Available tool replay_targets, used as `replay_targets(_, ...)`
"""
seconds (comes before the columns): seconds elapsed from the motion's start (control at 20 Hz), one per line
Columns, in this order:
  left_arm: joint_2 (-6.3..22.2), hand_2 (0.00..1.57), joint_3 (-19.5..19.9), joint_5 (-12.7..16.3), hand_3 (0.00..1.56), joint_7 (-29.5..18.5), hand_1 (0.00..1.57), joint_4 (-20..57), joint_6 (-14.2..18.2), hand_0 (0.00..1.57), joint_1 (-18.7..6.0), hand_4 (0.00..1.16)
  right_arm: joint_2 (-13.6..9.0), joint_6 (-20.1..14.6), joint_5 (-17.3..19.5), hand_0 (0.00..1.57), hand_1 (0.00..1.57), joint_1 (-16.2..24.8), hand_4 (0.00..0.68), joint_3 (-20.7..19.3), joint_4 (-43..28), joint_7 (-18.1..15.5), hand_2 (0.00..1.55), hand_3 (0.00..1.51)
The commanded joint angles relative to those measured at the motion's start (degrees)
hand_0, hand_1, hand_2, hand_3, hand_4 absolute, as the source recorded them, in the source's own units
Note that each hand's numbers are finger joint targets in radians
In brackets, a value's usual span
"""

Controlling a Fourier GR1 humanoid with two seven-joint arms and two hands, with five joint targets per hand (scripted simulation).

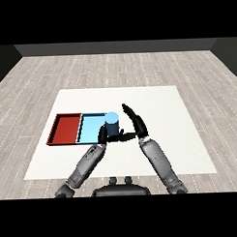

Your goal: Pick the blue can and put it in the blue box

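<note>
1. You see the light blue tray (90,127) lying on the white table (163,104); take it as your landmark.
2. The red tray (65,128) lies touching the light blue tray's left side.
3. The blue can (112,123) stands upright at the light blue tray's right edge; you cannot tell whether it rests inside the tray or just beside it.
4. The left hand (105,136) sits at the tray's near right corner, its fingers curled by the can's base.
5. The right hand (135,121) is right of the tray and can, fingers straight, apart from the can.
</note>
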Motion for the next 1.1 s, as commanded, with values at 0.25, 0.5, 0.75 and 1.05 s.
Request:
replay_targets(0.25,4.09,1.57,6.55,-2.80,1.48,3.56,1.57,1.70,-1.13,1.57,-1.68,1.12,-0.32,0.39,-3.87,0.00,0.00,7.48,0.000,-6.64,-4.11,-3.07,0.00,0.00)
replay_targets(0.5,9.27,1.57,9.46,-4.27,1.49,8.46,1.57,2.73,-1.75,1.57,-1.53,1.14,-0.28,1.81,-6.54,0.00,0.00,9.57,0.000,-9.41,-2.95,-5.88,0.00,0.00)
replay_targets(0.75,12.47,1.57,12.72,-6.02,1.49,11.70,1.57,9.84,-2.76,1.57,-4.83,1.12,-0.37,2.68,-8.10,0.00,0.00,10.68,0.000,-10.96,-2.74,-5.90,0.00,0.00)
replay_targets(1.05,17.75,1.56,9.59,-14.95,1.45,21.45,1.57,23.63,1.67,1.57,-10.46,1.03,-0.17,3.23,-10.28,0.00,0.00,10.56,0.000,-12.73,1.06,-8.96,0.00,0.00)
